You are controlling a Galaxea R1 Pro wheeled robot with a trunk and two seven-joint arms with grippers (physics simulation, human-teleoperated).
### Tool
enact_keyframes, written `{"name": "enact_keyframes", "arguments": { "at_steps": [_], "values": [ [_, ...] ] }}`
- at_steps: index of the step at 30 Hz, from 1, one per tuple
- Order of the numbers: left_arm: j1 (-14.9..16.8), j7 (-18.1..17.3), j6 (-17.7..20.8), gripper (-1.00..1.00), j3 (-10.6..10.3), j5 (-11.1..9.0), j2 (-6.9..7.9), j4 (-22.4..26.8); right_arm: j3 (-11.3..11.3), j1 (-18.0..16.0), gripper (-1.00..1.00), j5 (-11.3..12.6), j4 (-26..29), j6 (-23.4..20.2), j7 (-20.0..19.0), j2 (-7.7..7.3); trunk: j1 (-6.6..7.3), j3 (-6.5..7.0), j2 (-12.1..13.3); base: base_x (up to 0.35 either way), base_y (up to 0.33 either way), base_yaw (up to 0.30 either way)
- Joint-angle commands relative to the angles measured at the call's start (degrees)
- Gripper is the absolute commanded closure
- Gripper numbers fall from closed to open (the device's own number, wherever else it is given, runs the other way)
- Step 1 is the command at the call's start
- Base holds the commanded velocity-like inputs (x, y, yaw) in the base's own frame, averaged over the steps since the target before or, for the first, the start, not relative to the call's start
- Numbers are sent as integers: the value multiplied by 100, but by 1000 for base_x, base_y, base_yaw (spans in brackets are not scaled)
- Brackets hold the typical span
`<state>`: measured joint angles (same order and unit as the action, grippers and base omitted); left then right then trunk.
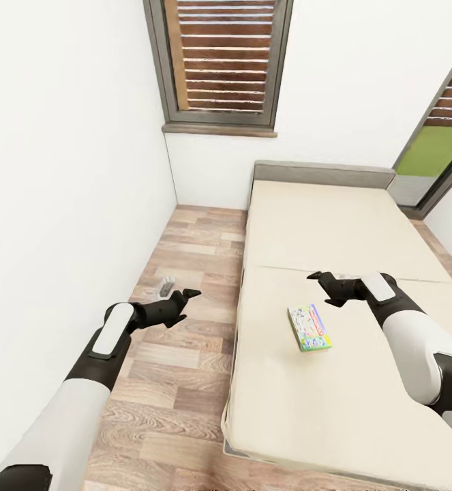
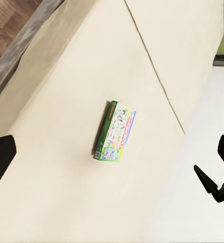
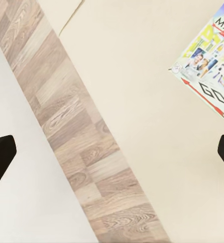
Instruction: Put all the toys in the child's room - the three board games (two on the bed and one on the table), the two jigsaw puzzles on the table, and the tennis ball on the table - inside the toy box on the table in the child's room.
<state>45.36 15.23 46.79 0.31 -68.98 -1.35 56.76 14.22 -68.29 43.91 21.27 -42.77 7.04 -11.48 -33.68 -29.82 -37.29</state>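
Reaching for the Monopoly box (image 1: 310, 328) at lower centre of the bed (image 1: 362, 225) — right gripper (image 1: 323, 284) open, empty, left gripper (image 1: 182, 300) likewise — descend squarely, gripping one edge.

cream bed (image 1: 335, 382), multicoloured board game (image 1: 309, 328)

Home bedroom. Low bed (image 1: 335, 273) with cream mattress and grey headboard, wood plank floor (image 1: 178, 341), plain white walls, slatted window (image 1: 222, 58) above the floor strip. Board game (image 1: 309, 328) on the mattress suggests a kid's room.
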Motion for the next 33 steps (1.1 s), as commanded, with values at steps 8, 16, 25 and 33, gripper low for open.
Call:
{"name": "enact_keyframes", "arguments": {
  "at_steps": [8,16,25,33],
  "values": [
    [-21,84,186,-100,-35,-53,-86,359,0,-1,-100,57,5,26,6,62,-1,-81,-6,0,0,0],
    [-2,202,340,-100,-26,-170,-101,511,-11,0,-100,57,3,43,-12,85,-1,-156,-6,0,0,0],
    [69,853,492,-100,-23,-445,-123,547,-14,0,-100,57,4,48,-16,90,-1,-240,-6,0,0,0],
    [184,1558,555,-100,-63,-746,-137,563,-15,0,-100,56,6,49,-18,86,-23,-333,-46,0,0,0]
  ]
}}
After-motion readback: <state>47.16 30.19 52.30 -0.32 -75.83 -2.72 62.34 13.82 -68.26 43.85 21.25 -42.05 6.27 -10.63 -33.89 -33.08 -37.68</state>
